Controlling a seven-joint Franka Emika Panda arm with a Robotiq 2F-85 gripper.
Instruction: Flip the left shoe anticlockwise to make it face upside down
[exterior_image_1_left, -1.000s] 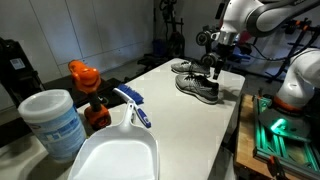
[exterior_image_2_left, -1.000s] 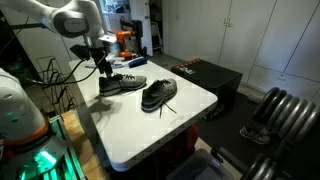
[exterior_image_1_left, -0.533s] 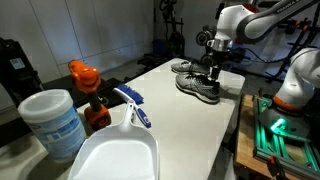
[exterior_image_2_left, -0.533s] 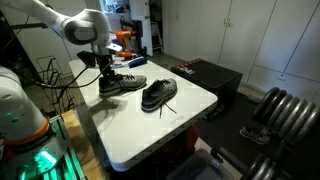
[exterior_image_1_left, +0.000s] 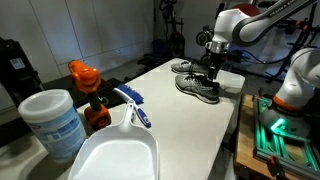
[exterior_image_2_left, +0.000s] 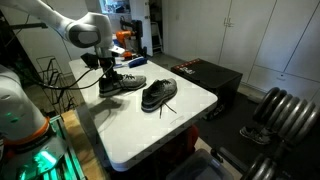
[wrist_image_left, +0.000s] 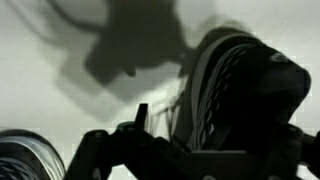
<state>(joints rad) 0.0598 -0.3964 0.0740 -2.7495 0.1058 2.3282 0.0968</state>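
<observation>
Two dark mesh running shoes with white soles lie on the white table (exterior_image_2_left: 150, 130). The left shoe (exterior_image_2_left: 122, 84) (exterior_image_1_left: 198, 87) stands upright on its sole, and its dark heel end fills the right of the wrist view (wrist_image_left: 235, 85). My gripper (exterior_image_2_left: 105, 74) (exterior_image_1_left: 212, 73) (wrist_image_left: 215, 135) is low over this shoe's heel end. Its fingers look open, straddling the shoe, with one fingertip on the table side. The other shoe (exterior_image_2_left: 158, 95) (exterior_image_1_left: 184, 67) lies beside it, also upright, and shows in the wrist view at bottom left (wrist_image_left: 25, 155).
At the far end of the table stand an orange drill (exterior_image_1_left: 84, 80), a white tub (exterior_image_1_left: 52, 120), a white dustpan (exterior_image_1_left: 115, 155) and a blue-handled brush (exterior_image_1_left: 133, 105). A dark box (exterior_image_2_left: 205, 75) stands beside the table. The table edge lies close behind the gripper.
The gripper has come down and shifted slightly onto the heel end of the left shoe. Neither shoe has moved.
</observation>
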